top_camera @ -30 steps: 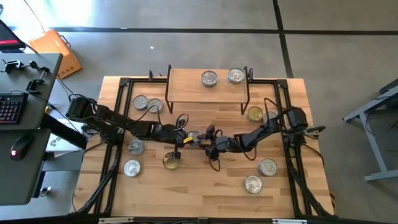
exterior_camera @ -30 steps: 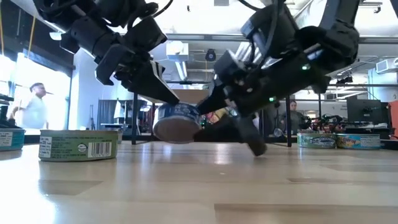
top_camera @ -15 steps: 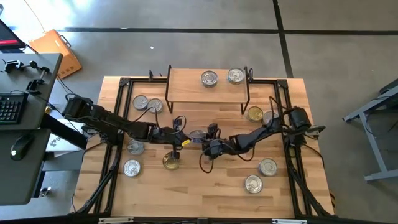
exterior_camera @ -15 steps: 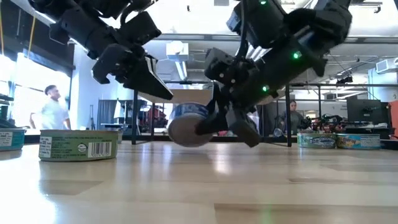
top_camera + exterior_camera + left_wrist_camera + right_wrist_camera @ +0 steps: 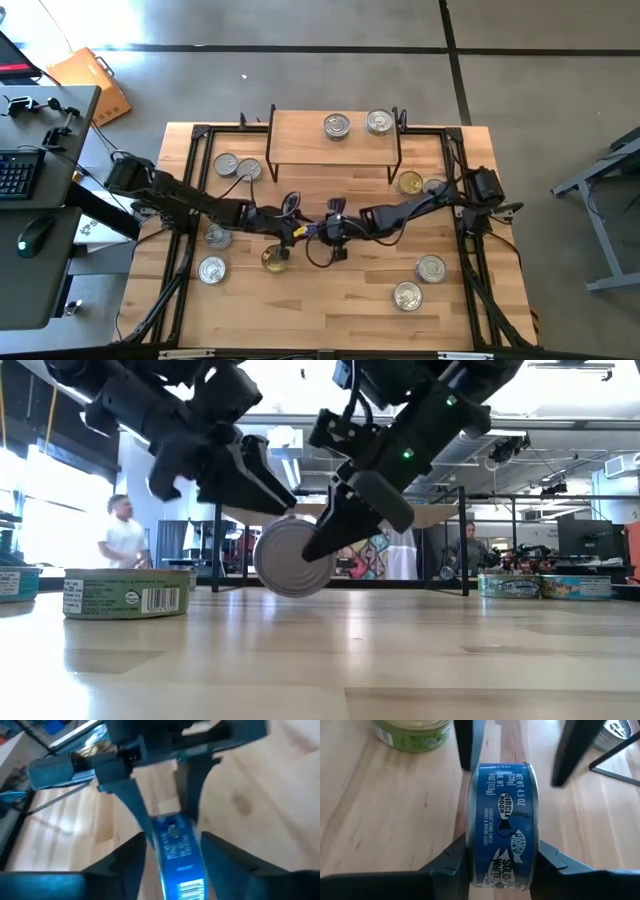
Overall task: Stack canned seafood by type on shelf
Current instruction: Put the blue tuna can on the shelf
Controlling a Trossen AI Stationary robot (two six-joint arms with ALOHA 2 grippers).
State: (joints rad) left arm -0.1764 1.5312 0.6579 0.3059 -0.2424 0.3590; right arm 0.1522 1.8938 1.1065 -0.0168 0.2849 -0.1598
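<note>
Blue-label tin (image 5: 502, 825) stands on edge mid-worktop, clamped between the right tool's (image 5: 335, 228) fingers, flat silver face toward the low camera. Left tool (image 5: 300, 229) sits just beside it, fingers spread on either side of the tin, not clearly gripping. Shelf (image 5: 300, 140) carries 2 tins. Worktop (image 5: 330, 300) shows about 8 more, grouped left and right. Front middle is open.

Both arms met at the desk's (image 5: 330, 310) middle. Two tins (image 5: 337, 126) sat on the shelf (image 5: 300, 140) by the far edge; others lay scattered around.
</note>
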